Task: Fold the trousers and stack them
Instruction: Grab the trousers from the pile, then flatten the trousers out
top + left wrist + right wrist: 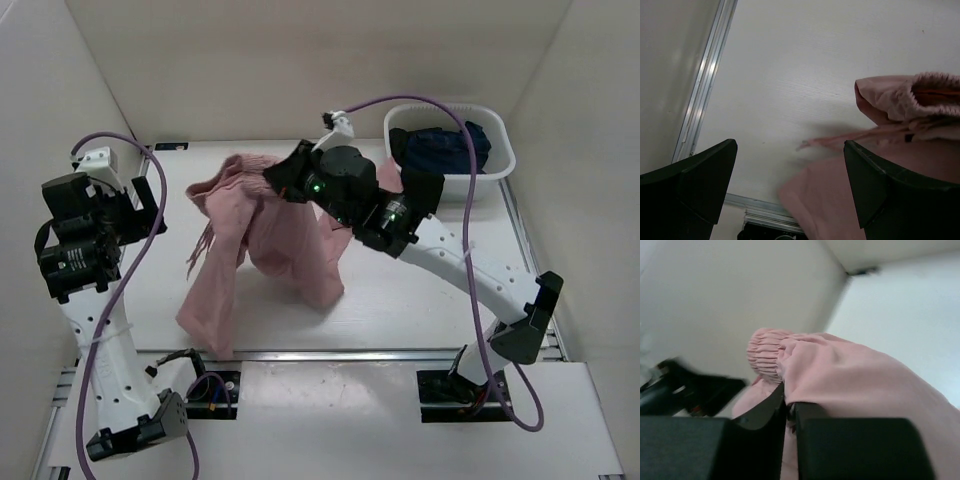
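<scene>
The right gripper (788,400) is clenched on the trousers (290,240) near the waistband. They are held raised over the table (420,300), probably so the legs can be straightened for folding. The left gripper (790,155) is spread and empty, just beside them.

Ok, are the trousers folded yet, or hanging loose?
Unfolded. The right gripper pinches the trousers near the gathered waistband and holds that end raised; the wrinkled legs drape down onto the table.
</scene>
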